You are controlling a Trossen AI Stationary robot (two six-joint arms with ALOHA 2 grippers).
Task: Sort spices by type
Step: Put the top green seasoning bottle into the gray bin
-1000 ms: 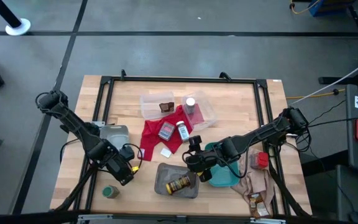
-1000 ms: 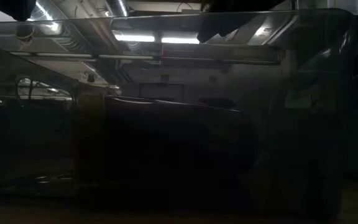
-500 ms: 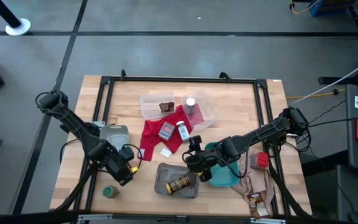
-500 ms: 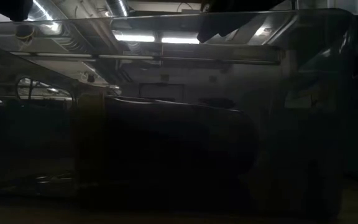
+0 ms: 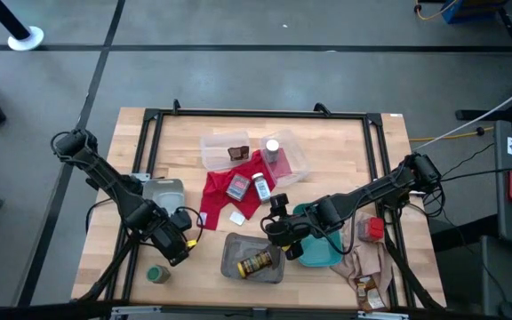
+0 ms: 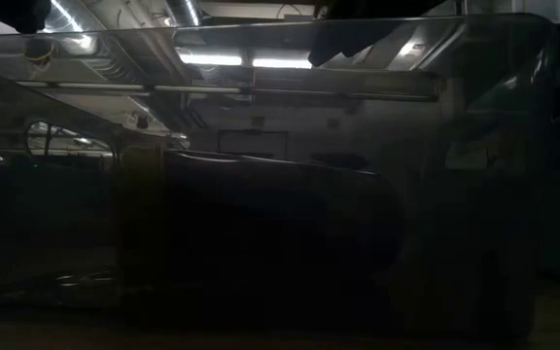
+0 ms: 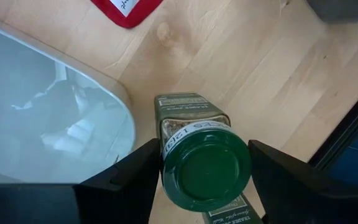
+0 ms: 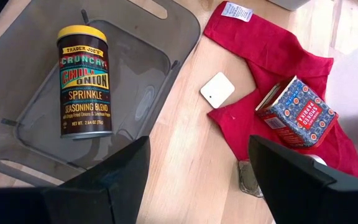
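A green-lidded spice jar (image 7: 194,134) sits between the fingers of my left gripper (image 7: 204,163), its lid toward the wrist camera. In the high view that gripper (image 5: 175,245) hangs over the table's near left part and hides the jar. A second green-lidded jar (image 5: 157,274) stands on the wood close by. My right gripper (image 8: 197,186) is open with nothing between its fingers. In the high view it (image 5: 278,233) hangs between a dark grey tray (image 5: 238,244) and a red cloth (image 5: 220,191). A yellow-capped dark jar (image 8: 82,81) lies on its side in that tray. My left gripper pinches the jar between its two fingers (image 7: 143,174), which come steeply from above. They sit on opposite sides, level with the green lid's rim (image 7: 166,169). The jar tilts, lid up and base (image 7: 188,101) slanting away. Whether the base touches the table I cannot tell.
A light grey tray (image 5: 163,189) lies just beyond the left gripper. A red tin (image 8: 297,112) and a white-capped bottle (image 5: 261,188) lie on the red cloth. A clear tray (image 5: 216,147) sits far centre, a teal tray (image 5: 323,253) and beige cloth (image 5: 363,262) near right. The low view is blocked.
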